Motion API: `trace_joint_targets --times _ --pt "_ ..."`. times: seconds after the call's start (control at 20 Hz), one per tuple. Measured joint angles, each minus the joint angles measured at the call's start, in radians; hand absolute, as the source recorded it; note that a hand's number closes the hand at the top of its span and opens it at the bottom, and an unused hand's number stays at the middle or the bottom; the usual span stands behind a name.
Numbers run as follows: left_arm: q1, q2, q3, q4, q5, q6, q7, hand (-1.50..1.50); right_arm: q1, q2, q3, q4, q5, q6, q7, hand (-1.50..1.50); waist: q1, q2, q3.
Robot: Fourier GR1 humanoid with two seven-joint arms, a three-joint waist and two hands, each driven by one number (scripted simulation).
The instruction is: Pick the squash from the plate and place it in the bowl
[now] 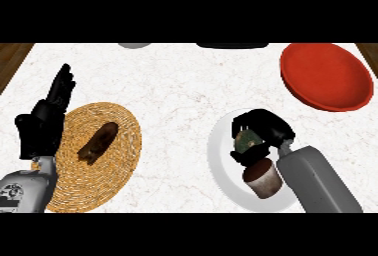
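Note:
The squash (246,141), dark green and mottled, lies on the white plate (217,152) at the centre right. My right hand (260,128) is over it, fingers and thumb curled round it, so only part of it shows. The red bowl (325,76) stands at the far right, well beyond the plate, with nothing in it. At the left edge my left hand (44,120) rests open, fingers pointing up.
A brown, dark-topped cylinder (263,180) lies on the same plate beside my right forearm. A woven straw mat (122,150) at the left carries a dark brown oblong thing (98,142). A grey object (134,45) and a black object (232,45) sit at the far edge.

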Motion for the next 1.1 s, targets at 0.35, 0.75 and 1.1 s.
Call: trace_joint_targets --times 0.35,0.75,1.1 --pt "0.005 -0.028 0.013 0.01 -0.018 -0.017 -0.018 0.0 0.02 0.058 -0.021 -0.077 0.044 -0.025 0.048 1.5 0.0 0.002 0.001" --pt "-0.034 -0.046 -0.024 0.011 -0.02 -0.039 -0.018 0.0 -0.228 0.213 -0.066 0.072 0.034 -0.302 0.555 1.5 0.079 0.018 0.001" --pt "-0.061 -0.065 -0.035 0.044 -0.03 -0.033 -0.021 0.0 -0.451 0.235 -0.025 0.142 0.052 -0.672 0.831 1.5 0.087 0.017 0.001"
